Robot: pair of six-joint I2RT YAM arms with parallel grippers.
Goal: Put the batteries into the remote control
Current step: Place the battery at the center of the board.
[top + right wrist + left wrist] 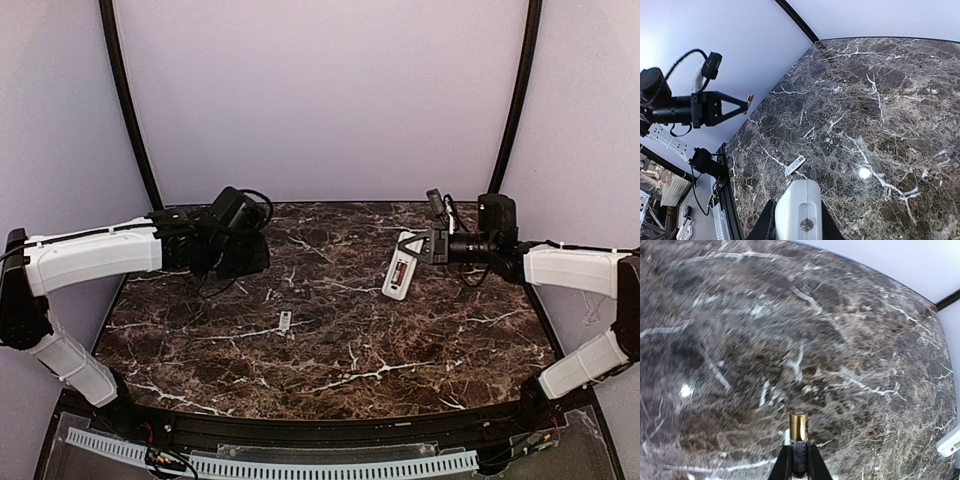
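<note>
My left gripper (799,452) is shut on a gold and black battery (799,427), held upright above the marble table; in the top view this gripper (235,262) hangs over the table's back left. My right gripper (796,212) is shut on one end of the white remote control (799,200). In the top view the remote (399,270) is held at the back right, its dark reddish recess facing up, with the right gripper (413,245) at its far end. The right wrist view also shows the left gripper (746,99) with the battery tip.
A small flat white plastic piece (285,321) lies on the marble table (340,370) near its middle; it also shows in the right wrist view (795,165). Black poles stand at the back corners. A cable tray runs along the near edge.
</note>
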